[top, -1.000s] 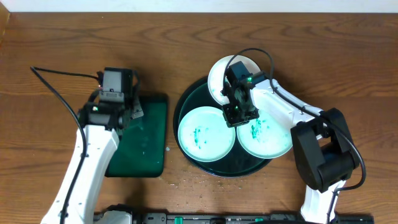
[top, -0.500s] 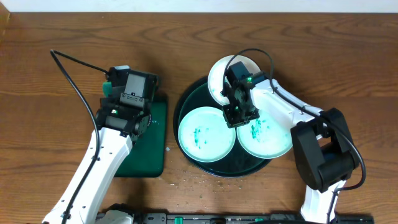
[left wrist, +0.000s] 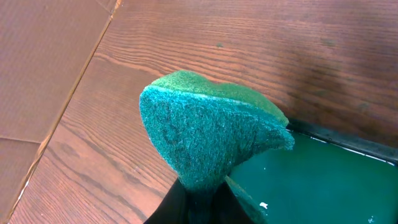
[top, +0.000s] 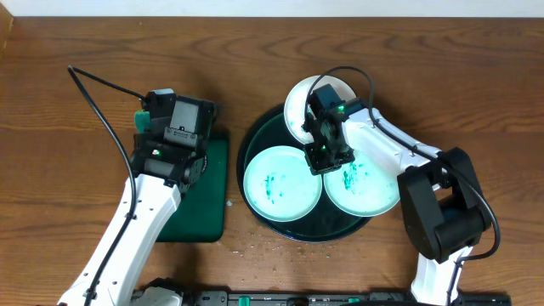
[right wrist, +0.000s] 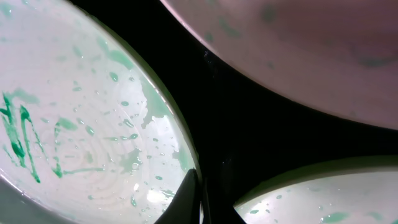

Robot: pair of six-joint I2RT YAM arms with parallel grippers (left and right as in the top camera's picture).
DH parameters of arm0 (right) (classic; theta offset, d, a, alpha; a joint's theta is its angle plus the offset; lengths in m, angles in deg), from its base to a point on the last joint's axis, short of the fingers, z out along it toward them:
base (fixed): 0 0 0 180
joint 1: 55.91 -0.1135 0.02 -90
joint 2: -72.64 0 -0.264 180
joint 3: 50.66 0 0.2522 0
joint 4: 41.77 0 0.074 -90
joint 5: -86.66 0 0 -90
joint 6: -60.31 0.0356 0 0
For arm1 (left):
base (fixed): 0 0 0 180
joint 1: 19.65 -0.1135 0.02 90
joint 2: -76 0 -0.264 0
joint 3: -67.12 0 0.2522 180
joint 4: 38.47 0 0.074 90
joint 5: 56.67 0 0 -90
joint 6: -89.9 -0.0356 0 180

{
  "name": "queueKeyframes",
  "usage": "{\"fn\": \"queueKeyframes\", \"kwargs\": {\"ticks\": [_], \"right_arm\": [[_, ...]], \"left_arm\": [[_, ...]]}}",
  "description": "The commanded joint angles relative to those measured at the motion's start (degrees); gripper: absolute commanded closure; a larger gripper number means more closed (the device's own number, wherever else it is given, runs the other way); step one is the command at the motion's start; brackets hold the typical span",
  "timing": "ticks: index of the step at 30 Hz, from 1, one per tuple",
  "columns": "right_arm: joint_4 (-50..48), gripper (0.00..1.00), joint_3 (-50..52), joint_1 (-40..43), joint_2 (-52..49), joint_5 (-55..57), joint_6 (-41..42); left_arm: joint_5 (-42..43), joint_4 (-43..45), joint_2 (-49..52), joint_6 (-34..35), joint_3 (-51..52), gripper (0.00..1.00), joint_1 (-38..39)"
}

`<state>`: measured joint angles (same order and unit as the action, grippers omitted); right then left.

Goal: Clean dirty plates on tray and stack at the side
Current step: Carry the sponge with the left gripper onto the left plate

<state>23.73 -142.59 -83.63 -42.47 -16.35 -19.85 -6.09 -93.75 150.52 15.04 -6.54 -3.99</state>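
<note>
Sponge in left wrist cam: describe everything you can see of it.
The sponge is a teal-green scouring pad, coarse and fibrous, with a lighter green back layer. Its lower end is pinched between the left fingers, bowing it into a fan. It is held over the wooden table at the edge of the small green tray, apparently touching nothing else.

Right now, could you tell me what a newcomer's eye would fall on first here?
Three white plates smeared teal-green crowd the large round tray right of centre, the right hand shut low between them. On the left, the left hand pinches a green sponge by the rectangular tray.
</note>
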Motion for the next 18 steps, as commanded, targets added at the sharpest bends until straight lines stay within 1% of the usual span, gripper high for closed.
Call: {"fn": "queueKeyframes", "kwargs": {"ticks": [1,4,9,13,18], "right_arm": [[0.1,0.99,0.2,-0.9,-0.3,-0.9,-0.7],[0.1,0.99,0.2,-0.9,-0.3,-0.9,-0.7],[0.1,0.99,0.2,-0.9,-0.3,-0.9,-0.7],[0.1,0.99,0.2,-0.9,-0.3,-0.9,-0.7],[0.5,0.99,0.2,-0.9,-0.3,-1.0,-0.7]], "left_arm": [[-2.4,0.3,0.1,-0.3,-0.1,0.93,0.2],[-1.2,0.3,0.1,0.0,-0.1,0.93,0.2],[9.8,0.3,1.8,0.5,0.0,0.93,-1.3],[14.6,-0.2,6.4,3.7,0.1,0.93,-3.9],[24.5,-0.4,12.1,4.1,0.1,0.93,-7.4]]}}
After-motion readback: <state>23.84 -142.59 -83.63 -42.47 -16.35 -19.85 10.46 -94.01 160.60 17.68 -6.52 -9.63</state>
